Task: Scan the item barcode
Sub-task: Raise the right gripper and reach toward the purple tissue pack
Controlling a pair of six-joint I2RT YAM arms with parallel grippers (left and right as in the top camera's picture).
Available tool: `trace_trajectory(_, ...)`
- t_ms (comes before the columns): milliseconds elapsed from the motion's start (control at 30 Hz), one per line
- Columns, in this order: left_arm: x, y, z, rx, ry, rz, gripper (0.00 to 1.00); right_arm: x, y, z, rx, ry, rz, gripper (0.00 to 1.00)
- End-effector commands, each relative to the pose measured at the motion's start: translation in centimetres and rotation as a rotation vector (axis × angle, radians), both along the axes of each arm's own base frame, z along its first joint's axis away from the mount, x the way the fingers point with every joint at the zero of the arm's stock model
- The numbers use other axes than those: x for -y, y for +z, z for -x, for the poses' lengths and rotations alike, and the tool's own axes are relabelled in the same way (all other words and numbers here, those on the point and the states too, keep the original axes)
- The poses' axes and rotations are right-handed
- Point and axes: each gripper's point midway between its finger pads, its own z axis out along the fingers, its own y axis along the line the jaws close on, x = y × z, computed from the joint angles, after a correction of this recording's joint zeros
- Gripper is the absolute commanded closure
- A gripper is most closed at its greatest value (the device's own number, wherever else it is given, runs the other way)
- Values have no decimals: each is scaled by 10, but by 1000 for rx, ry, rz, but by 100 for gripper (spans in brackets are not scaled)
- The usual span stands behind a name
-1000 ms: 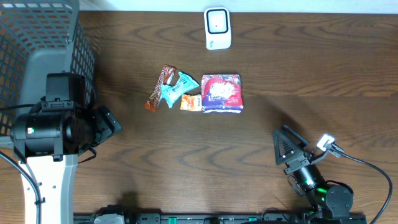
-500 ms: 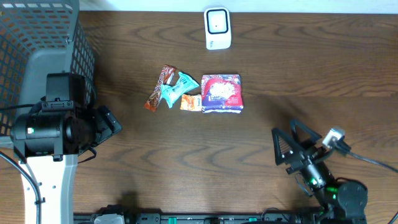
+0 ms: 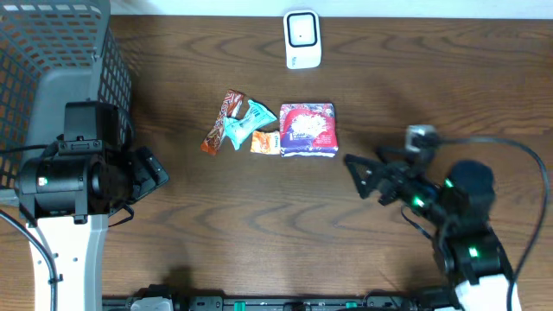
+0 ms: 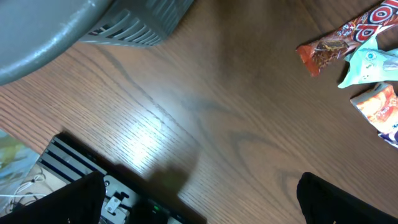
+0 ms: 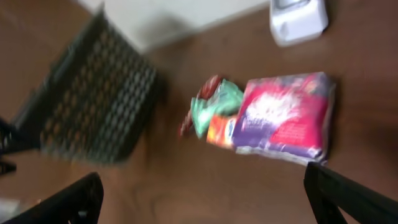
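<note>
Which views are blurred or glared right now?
Right wrist: motion-blurred throughout, pink packet and basket smeared. Left wrist: sharp, with a bright glare patch on the table. Overhead: sharp except for the motion-blurred right arm, evenly lit, no glare.

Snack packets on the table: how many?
4, clustered mid-table: red-brown bar leftmost, teal packet overlapping it, small orange packet beside, large pink-purple pack rightmost. More could hide beneath them.

A scanner [image 3: 302,39] sits top centre on the table [image 3: 216,233], a basket [image 3: 117,78] at upper left. Below the scanner, small wrappers [image 3: 246,123] lie just left of a larger packet [image 3: 308,130].
</note>
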Motion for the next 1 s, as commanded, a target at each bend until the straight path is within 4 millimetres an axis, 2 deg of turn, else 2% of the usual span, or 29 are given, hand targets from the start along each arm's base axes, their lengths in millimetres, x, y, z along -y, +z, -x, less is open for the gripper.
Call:
trace_trajectory(0, -4, -2, 2, -12, 21, -11, 2, -23, -3, -7, 4, 90, 108, 1)
trace_trajectory(167, -4, -2, 2, -12, 21, -11, 2, -50, -27, -17, -118, 123, 232, 1)
trace_trajectory(333, -4, -2, 2, -12, 21, -11, 2, -71, -41, -22, -208, 185, 309, 1)
trace_trajectory(567, -4, -2, 2, -12, 21, -11, 2, -75, -58, -29, -274, 194, 334, 1)
trace_trajectory(967, -4, -2, 2, -12, 21, -11, 2, -75, -57, -29, -295, 176, 315, 1)
